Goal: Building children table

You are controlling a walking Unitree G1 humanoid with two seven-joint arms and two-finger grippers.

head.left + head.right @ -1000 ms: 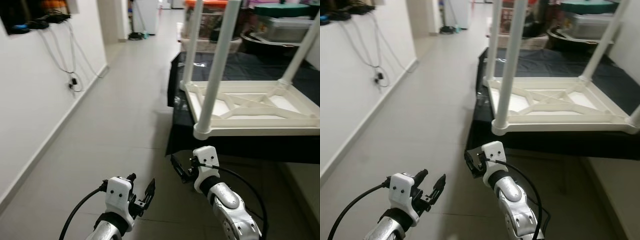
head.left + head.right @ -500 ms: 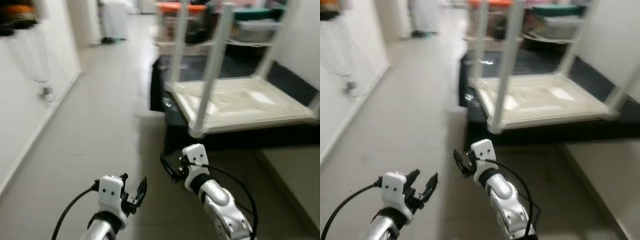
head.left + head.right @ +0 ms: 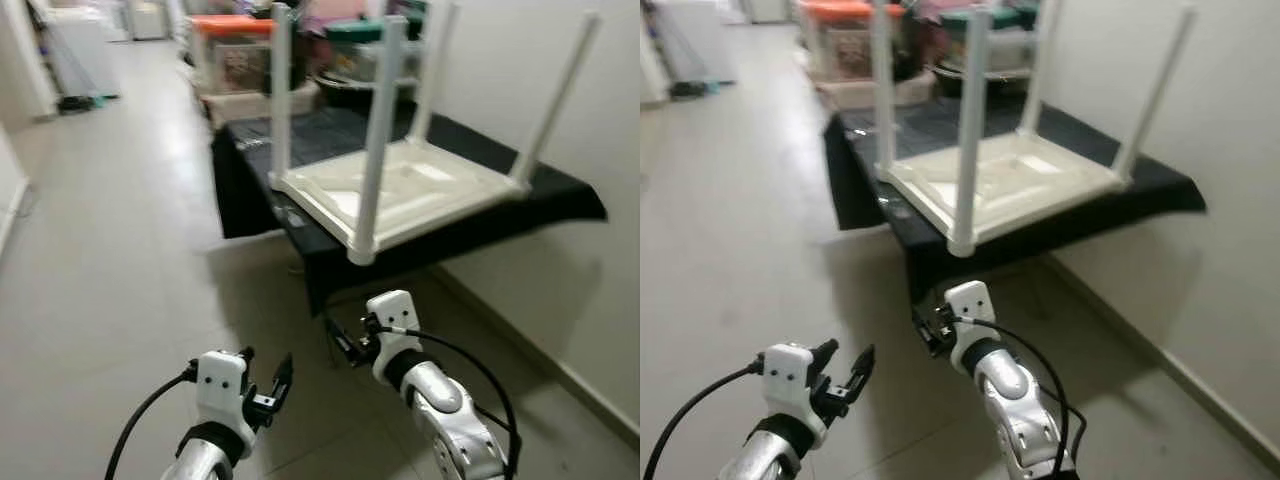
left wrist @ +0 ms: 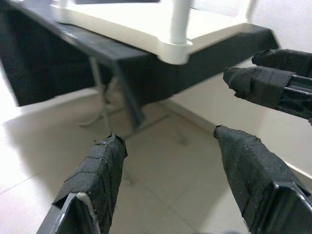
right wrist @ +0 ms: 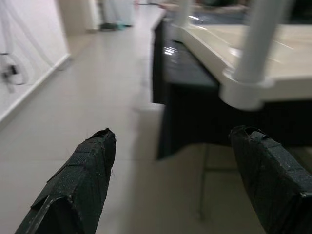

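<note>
White table [image 3: 400,195] overhangs the tabletop [image 3: 560,195] corner; either empty, open pincer, left [image 3: 268,385] or right [image 3: 345,348], could topple it.

- Even, soft indoor light, bright on the pale tiled floor [image 3: 120,250] and the white wall [image 3: 520,90].
- The black-draped folding table [image 3: 480,215] casts a broad soft shadow on the floor beneath and before it.
- A small sheen lies on the cloth just beside the upturned white plastic children's table [image 3: 400,190].
- Right wrist view: soft blur in the background; the black taped fingers [image 5: 78,180] are in focus.
- Clutter beyond the draped table is hazy.
</note>
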